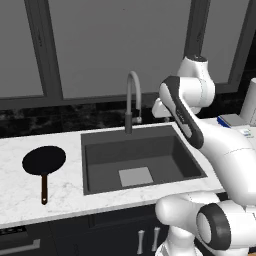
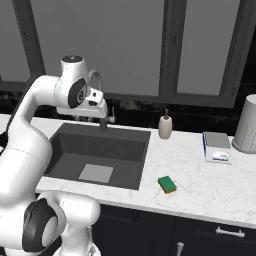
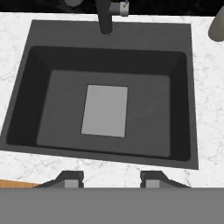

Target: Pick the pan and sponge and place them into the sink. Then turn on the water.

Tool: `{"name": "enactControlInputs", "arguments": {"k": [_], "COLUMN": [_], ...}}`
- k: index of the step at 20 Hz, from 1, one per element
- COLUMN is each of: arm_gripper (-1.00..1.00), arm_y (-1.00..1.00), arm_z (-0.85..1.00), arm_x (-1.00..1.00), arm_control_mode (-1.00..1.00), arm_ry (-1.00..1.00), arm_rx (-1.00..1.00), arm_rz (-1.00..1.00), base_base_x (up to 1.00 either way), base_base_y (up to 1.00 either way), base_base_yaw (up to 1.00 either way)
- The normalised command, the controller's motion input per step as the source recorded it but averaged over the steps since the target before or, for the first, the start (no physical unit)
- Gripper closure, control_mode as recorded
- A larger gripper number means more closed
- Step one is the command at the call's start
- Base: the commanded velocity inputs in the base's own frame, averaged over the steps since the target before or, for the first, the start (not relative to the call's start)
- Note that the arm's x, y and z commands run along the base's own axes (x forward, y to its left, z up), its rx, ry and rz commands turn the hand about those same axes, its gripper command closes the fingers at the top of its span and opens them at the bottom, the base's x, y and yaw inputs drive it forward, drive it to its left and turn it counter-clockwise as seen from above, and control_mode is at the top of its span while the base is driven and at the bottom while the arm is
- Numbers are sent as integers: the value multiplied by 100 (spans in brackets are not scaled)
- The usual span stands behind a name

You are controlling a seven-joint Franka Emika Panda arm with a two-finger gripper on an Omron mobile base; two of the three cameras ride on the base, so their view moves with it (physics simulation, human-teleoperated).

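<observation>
The black pan (image 1: 44,160) lies flat on the marble left of the sink (image 1: 100,160), its brown handle pointing toward the counter's front edge. On the counter right of the sink (image 2: 140,150) rests the green and yellow sponge (image 2: 167,184). My gripper (image 3: 113,179) hovers open above the sink's front rim (image 3: 105,168), nothing between its fingers, looking down at the lighter square in the basin. The hand is high over the sink's front edge, well short of the gooseneck faucet (image 1: 132,95). No stream falls from the faucet (image 3: 105,17).
A soap dispenser (image 2: 165,126) stands behind the sink's right corner. A blue-and-white box (image 2: 217,147) and a grey ribbed canister (image 2: 247,130) sit further right. Dark windows and a black backsplash close the counter's back. Cabinet fronts run below.
</observation>
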Motion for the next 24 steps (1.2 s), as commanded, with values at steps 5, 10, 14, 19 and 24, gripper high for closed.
{"name": "enactControlInputs", "arguments": {"k": [5,10,14,19,24], "arm_gripper": [-100,-100,-100,-100,-100], "arm_y": [55,100,100,66,79], "arm_z": [-28,-28,-16,-8,-31], "arm_x": [-34,-73,-28,3,13], "arm_control_mode": [-100,-100,-100,-100,-100], "arm_ry": [-2,-11,6,31,8], "arm_rx": [0,0,-3,-5,-8], "arm_rz": [1,13,16,8,2], "base_base_x": [0,0,0,0,0], "base_base_y": [0,0,0,0,0], "base_base_yaw": [0,0,0,0,0]}}
